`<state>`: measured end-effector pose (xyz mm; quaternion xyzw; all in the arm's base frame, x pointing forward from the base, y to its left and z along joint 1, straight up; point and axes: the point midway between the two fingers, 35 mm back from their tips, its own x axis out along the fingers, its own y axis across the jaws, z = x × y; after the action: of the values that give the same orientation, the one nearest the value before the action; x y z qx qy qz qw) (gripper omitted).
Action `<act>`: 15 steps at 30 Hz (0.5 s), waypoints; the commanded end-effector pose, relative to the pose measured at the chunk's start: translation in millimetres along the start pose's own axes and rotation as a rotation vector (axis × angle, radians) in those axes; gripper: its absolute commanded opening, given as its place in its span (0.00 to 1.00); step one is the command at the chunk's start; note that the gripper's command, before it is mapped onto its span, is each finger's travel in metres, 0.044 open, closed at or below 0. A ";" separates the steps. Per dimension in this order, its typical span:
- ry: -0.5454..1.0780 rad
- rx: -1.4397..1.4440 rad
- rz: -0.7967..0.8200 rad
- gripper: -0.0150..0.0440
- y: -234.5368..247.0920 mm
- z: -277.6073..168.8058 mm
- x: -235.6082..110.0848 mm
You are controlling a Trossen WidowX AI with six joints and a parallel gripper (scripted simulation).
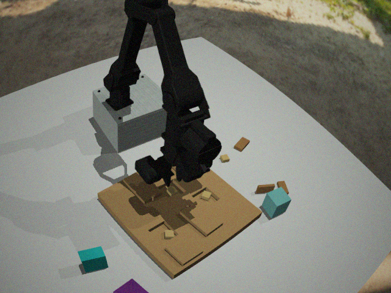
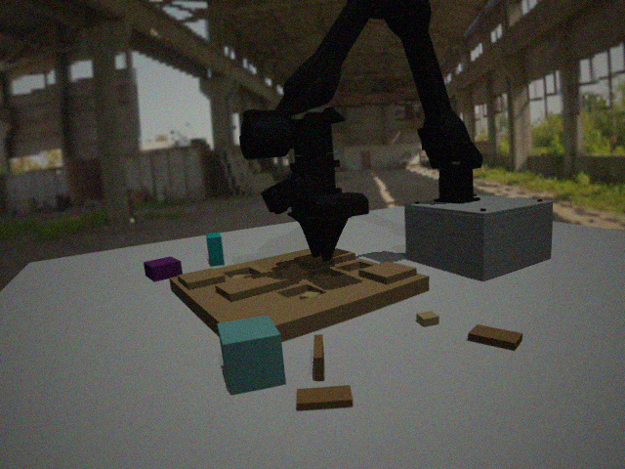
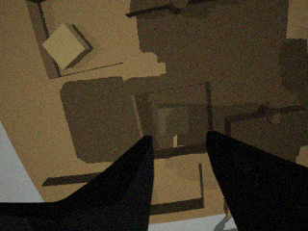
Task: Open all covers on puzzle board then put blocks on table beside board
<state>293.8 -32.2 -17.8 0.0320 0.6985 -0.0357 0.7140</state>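
Directly above a well near the back edge of the flat tan wooden puzzle board, the black pincer is held with its fingers partly apart, gripping nothing. A small tan block is seen low in that well, between the fingertips. Bare grey worktop is left open on the board's right, where one pale cube rests.
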 end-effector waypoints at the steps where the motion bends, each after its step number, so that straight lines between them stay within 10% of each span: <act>1: 0.001 0.001 -0.002 0.50 -0.4 -0.2 2.8; 15: 0.001 0.001 -0.002 0.50 -0.4 -0.1 16.4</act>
<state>295.1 -32.4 -29.6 0.0320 0.6975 -0.0358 0.7150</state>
